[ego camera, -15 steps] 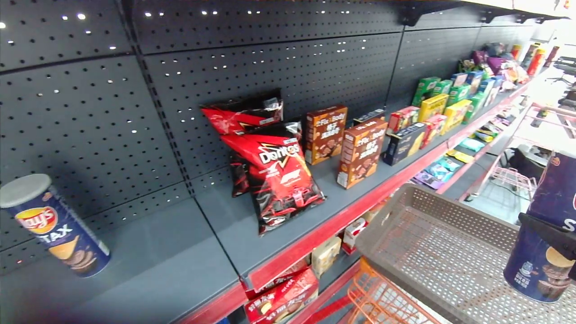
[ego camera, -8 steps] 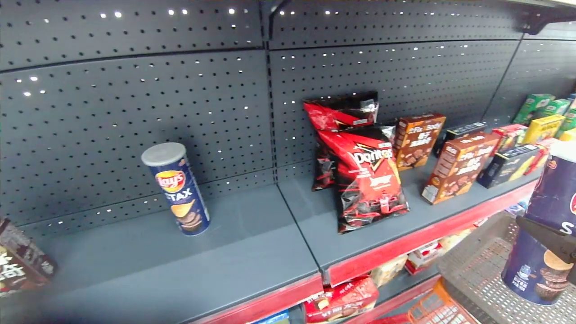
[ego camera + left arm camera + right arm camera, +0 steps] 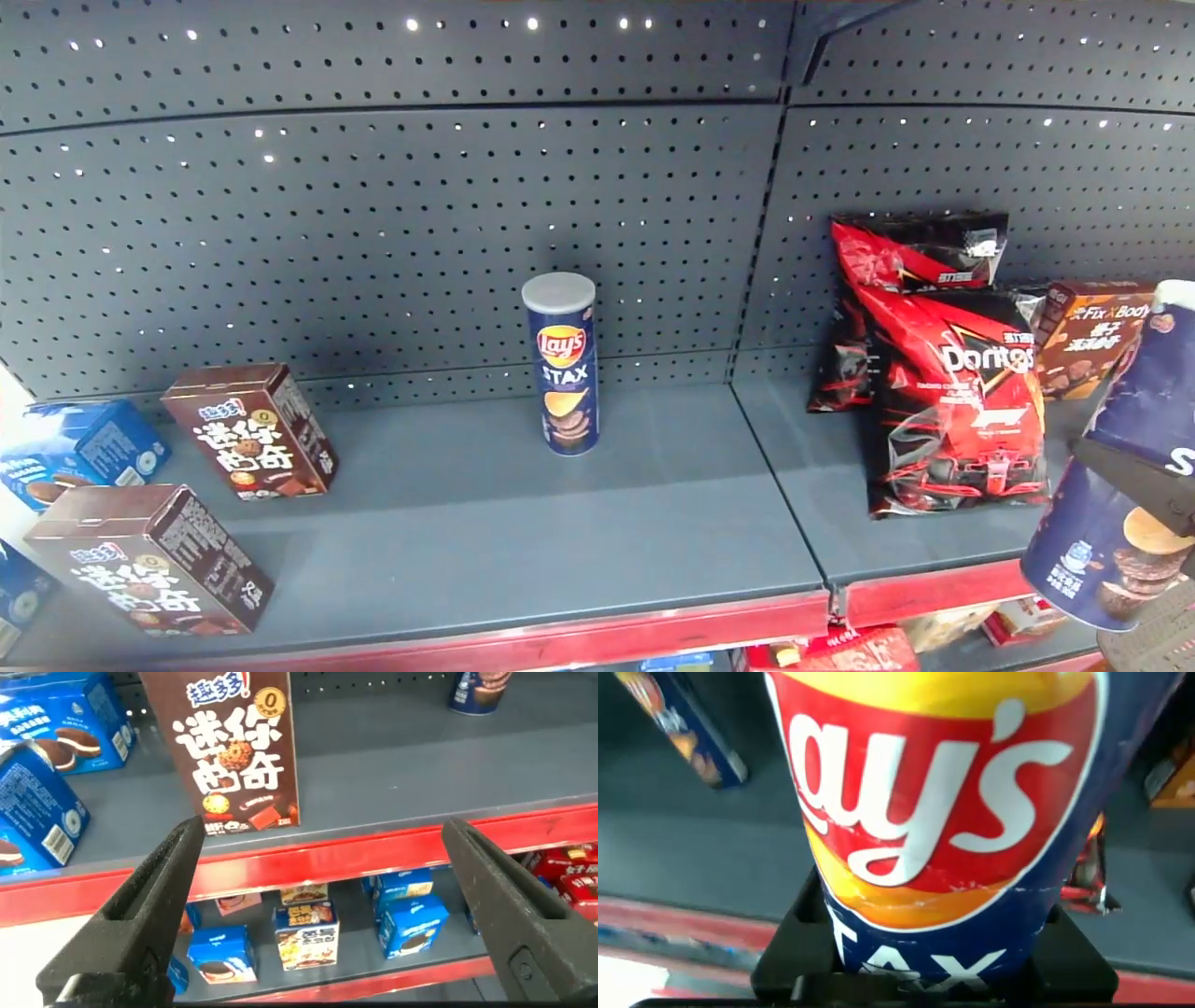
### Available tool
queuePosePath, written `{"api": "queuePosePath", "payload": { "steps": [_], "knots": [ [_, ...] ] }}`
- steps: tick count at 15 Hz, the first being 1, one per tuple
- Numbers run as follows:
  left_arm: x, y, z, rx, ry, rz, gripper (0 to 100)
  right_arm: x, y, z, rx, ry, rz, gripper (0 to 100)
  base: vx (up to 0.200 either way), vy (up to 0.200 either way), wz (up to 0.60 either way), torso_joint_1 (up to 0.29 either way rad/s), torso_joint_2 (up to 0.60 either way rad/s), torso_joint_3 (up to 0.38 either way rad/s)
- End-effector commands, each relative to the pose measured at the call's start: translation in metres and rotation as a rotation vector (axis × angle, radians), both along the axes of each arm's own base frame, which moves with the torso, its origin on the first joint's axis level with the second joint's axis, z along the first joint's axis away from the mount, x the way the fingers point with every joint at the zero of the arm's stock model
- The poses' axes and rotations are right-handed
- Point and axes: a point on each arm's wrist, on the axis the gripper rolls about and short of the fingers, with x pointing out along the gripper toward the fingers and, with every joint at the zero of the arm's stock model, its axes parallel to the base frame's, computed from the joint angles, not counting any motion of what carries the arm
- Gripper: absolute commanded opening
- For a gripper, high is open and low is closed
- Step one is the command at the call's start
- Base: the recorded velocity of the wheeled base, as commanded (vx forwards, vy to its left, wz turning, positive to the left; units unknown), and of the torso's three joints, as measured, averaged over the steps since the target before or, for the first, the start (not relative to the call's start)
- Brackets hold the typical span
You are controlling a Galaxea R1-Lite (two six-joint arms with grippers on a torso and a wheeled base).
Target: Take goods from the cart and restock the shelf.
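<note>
Spanning the upper half of the head view, the dark pegboard back panel (image 3: 392,205) rises behind the grey shelf (image 3: 560,532), whose red front edge (image 3: 560,639) runs along the bottom of the frame. Two red chip bags (image 3: 952,401) lean against the panel at centre right, one in front of the other. At the right edge, lower down, the held can (image 3: 1111,523) hangs tilted in front of the shelf, a blue chip tube clamped around its middle by the right gripper (image 3: 1139,481); the right wrist view shows the same can (image 3: 943,812) seated between the black fingers. Two brown boxes (image 3: 252,429) stand at lower left, one near the panel and the other close to the front edge, with blue boxes (image 3: 84,448) just beside them at the left border. An orange-brown box (image 3: 1092,336) stands behind the bags at the right. The standing can (image 3: 560,364), a matching blue tube with a grey lid, stands upright at centre, well apart from the boxes and bags. The left gripper (image 3: 322,915) is spread wide and holds nothing, in front of the red edge, with a brown box (image 3: 238,751) beyond it and small cartons on the lower shelf (image 3: 308,933).
</note>
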Motion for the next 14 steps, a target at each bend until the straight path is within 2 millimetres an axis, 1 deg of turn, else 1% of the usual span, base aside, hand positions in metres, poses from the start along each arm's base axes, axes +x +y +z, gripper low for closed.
{"api": "queuePosePath", "payload": {
  "steps": [1,3,4,6,7,8,9,11,13,14],
  "knots": [
    [0.0,0.0,0.0,0.0,0.001,0.001,100,-0.011,0.001,0.002,0.034,-0.047,0.01,0,0.0,0.0,0.0,0.0,0.0,0.0],
    [0.0,0.0,0.0,0.0,0.001,0.001,100,-0.019,0.0,-0.003,0.036,-0.071,0.003,0,0.0,0.0,0.0,0.0,0.0,0.0],
    [0.0,0.0,0.0,0.0,0.001,0.001,100,-0.027,-0.004,-0.011,0.037,-0.076,-0.028,0,0.0,0.0,0.0,0.0,0.0,0.0],
    [0.0,0.0,0.0,0.0,0.001,0.001,100,-0.037,-0.007,-0.02,0.036,-0.077,-0.06,0,0.0,0.0,0.0,0.0,0.0,0.0],
    [0.0,0.0,0.0,0.0,0.001,0.001,100,-0.049,-0.008,-0.026,0.05,-0.09,-0.071,0,0.0,0.0,0.0,0.0,0.0,0.0],
    [0.0,0.0,0.0,0.0,0.001,0.001,100,-0.054,-0.009,-0.029,0.049,-0.092,-0.075,0,0.0,0.0,0.0,0.0,0.0,0.0],
    [0.0,0.0,0.0,0.0,0.001,0.001,100,-0.067,-0.011,-0.035,0.049,-0.081,-0.105,0,0.0,0.0,0.0,0.0,0.0,0.0],
    [0.0,0.0,0.0,0.0,0.001,0.001,100,-0.086,-0.011,-0.047,0.046,-0.076,-0.112,0,0.0,0.0,0.0,0.0,0.0,0.0],
    [0.0,0.0,0.0,0.0,0.001,0.001,100,-0.093,-0.011,-0.052,0.041,-0.087,-0.138,0,0.0,0.0,0.0,0.0,0.0,0.0],
    [0.0,0.0,0.0,0.0,0.001,0.001,100,-0.095,-0.011,-0.051,0.041,-0.096,-0.159,0,0.0,0.0,0.0,0.0,0.0,0.0]
  ]
}}
